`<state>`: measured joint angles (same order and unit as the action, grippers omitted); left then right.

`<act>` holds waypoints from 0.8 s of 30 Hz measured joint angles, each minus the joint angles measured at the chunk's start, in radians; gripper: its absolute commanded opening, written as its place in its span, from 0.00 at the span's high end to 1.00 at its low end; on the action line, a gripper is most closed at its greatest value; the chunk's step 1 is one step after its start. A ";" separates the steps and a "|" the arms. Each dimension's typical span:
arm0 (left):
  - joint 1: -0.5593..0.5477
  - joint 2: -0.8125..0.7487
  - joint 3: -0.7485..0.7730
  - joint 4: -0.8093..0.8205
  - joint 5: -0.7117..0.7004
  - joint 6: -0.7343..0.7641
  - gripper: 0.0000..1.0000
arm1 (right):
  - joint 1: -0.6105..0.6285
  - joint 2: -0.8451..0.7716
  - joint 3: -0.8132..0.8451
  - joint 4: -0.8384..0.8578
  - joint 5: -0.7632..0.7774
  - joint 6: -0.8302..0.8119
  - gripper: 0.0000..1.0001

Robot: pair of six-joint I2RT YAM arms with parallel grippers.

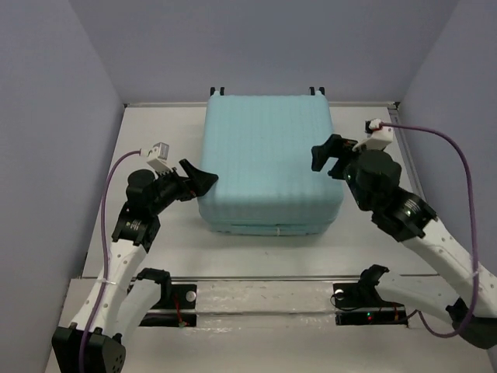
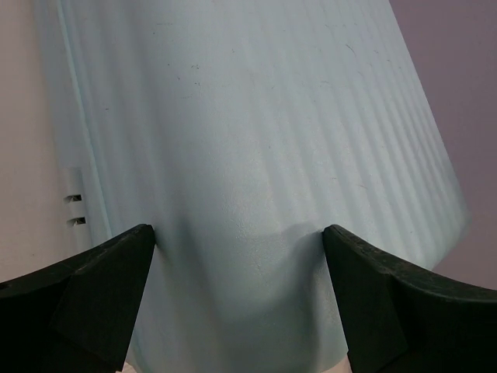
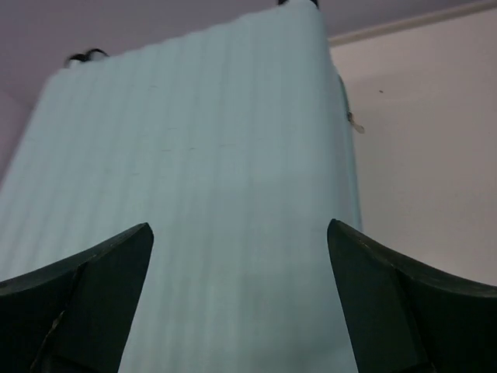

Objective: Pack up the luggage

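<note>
Pale aqua ribbed hard-shell luggage [image 1: 268, 159] lies shut, centre frame, on white desk [image 1: 167, 241]. Left claw [image 1: 200, 179] and right claw [image 1: 326, 159] both apart, empty, at its side edges. Risk: fingers slip on the smooth shell, so the case skids instead of opening.

The left arm [image 1: 124, 252] is bent up and inward, and the left gripper [image 1: 203, 180] is held pointing right with jaws spread wide. The right arm [image 1: 435, 241] is folded likewise, and the right gripper [image 1: 326, 160] is pointed left, jaws equally parted.
</note>
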<state>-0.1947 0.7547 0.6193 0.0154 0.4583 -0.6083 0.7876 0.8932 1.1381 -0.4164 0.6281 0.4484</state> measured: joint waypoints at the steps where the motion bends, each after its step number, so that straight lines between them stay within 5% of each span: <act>1: 0.000 0.000 0.000 0.000 0.000 0.000 0.01 | -0.072 0.033 -0.001 -0.004 -0.034 -0.009 0.00; 6: -0.008 -0.001 -0.002 0.004 -0.004 0.001 0.01 | -0.433 0.247 -0.026 -0.011 -0.333 -0.038 0.00; 13: -0.087 -0.018 -0.039 0.045 -0.106 -0.013 0.01 | -0.496 0.431 0.055 0.090 -0.713 -0.102 0.09; 24: -0.343 -0.058 -0.064 0.027 -0.285 -0.080 0.01 | -0.540 0.872 0.417 0.314 -0.933 -0.144 0.01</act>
<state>-0.5381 0.6968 0.5549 0.0425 0.1734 -0.6888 0.2474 1.7657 1.5555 -0.1028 -0.3054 0.3046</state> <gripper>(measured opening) 0.993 0.967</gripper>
